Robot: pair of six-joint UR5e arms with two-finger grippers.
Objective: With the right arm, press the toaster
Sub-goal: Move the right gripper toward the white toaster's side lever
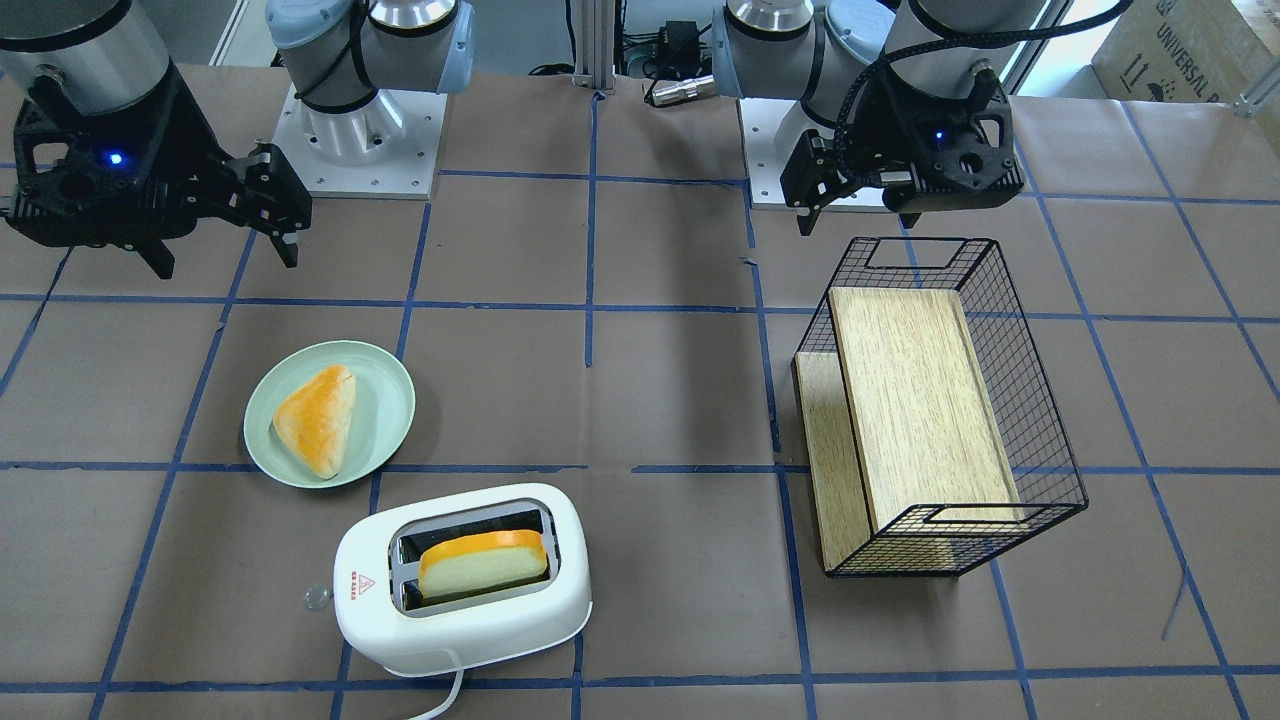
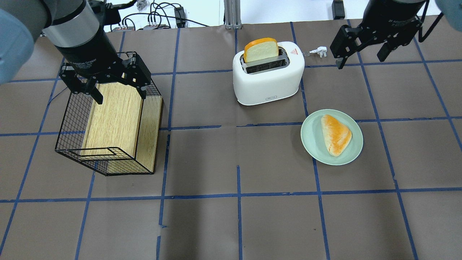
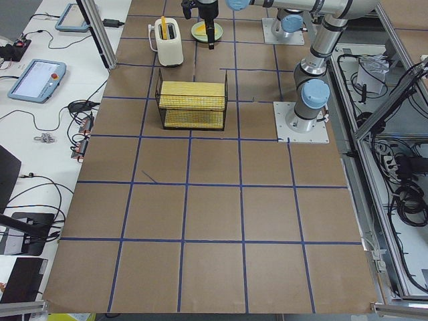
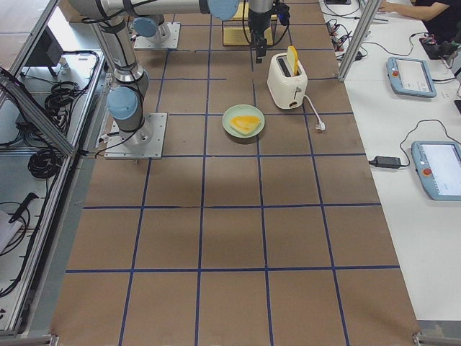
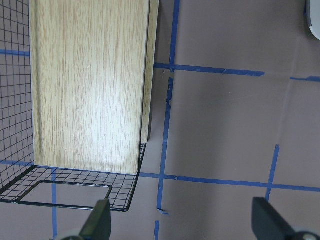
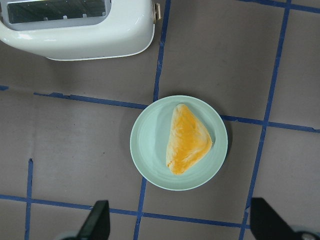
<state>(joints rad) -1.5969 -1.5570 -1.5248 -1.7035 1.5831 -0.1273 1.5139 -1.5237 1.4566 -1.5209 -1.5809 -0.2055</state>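
The white two-slot toaster (image 1: pixel 460 590) stands at the far side of the table, also in the overhead view (image 2: pixel 267 77) and the right wrist view (image 6: pixel 75 35). A slice of bread (image 2: pixel 260 50) sticks up from one slot. Its small clear side knob (image 1: pixel 316 598) points toward the right arm's side. My right gripper (image 2: pixel 360 60) is open and empty, in the air to the right of the toaster and apart from it; it also shows in the front view (image 1: pixel 228 262). My left gripper (image 2: pixel 120 96) is open and empty above the black wire basket (image 2: pixel 108 159).
A pale green plate (image 2: pixel 310 139) with a triangular bun (image 2: pixel 336 134) lies on the robot's side of the toaster, below my right gripper. The wire basket holds a wooden board (image 2: pixel 113 115). The toaster's white plug (image 2: pixel 319 51) lies beside it.
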